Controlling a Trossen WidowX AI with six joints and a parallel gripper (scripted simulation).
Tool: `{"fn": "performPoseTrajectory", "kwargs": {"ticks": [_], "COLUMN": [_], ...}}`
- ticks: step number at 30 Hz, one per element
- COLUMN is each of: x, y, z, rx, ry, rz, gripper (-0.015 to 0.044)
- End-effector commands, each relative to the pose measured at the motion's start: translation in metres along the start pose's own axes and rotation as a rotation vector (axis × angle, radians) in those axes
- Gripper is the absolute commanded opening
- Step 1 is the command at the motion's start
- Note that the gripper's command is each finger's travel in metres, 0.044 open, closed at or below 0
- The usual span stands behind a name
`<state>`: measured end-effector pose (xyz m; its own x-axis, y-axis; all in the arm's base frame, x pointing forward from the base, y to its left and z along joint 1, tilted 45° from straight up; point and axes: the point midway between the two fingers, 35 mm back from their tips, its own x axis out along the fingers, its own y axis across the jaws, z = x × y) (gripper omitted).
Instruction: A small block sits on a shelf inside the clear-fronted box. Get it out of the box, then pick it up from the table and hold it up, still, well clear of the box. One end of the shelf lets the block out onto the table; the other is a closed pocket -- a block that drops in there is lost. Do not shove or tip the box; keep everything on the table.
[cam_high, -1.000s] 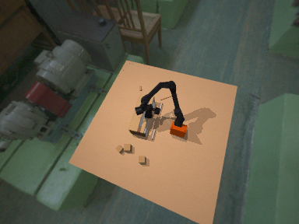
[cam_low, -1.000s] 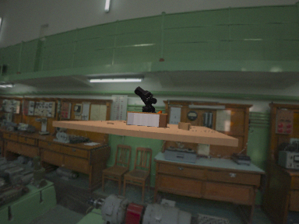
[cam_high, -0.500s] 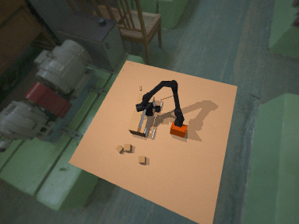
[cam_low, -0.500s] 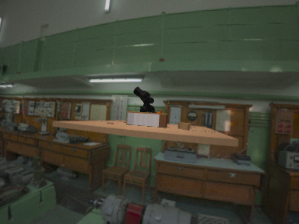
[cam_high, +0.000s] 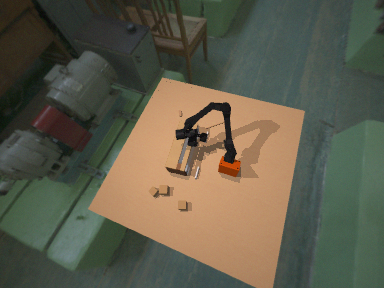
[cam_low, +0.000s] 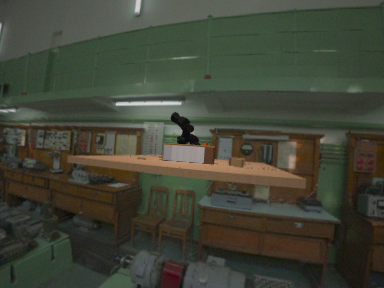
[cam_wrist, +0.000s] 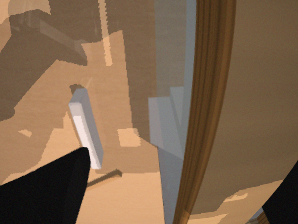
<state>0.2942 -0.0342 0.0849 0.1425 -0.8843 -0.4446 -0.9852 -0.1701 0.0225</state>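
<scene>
Overhead, the gripper (cam_high: 192, 136) (cam_wrist: 166, 152) is held over the box (cam_high: 172, 159) (cam_low: 189, 154) (cam_wrist: 212, 90), its fingers spread apart. Nothing is clamped.

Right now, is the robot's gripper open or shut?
Open: in the wrist view the gripper's two black fingers stand far apart at opposite edges, with the box's brown wall between them, not gripped.

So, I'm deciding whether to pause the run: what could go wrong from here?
The open jaws straddle the box wall, so lowering them could knock or tip the box.
The white bar lies beside one finger; a sideways move might push it.
</scene>
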Motion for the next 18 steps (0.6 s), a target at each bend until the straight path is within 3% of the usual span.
{"fn": "performPoseTrajectory", "kwargs": {"ticks": [1, 18], "x": [0.003, 0.004], "y": [0.001, 0.000], "z": [-0.007, -0.028], "rx": [-0.001, -0.001], "ry": [0.004, 0.002], "rz": [0.001, 0.000], "gripper": [0.0400, 0.0400]}}
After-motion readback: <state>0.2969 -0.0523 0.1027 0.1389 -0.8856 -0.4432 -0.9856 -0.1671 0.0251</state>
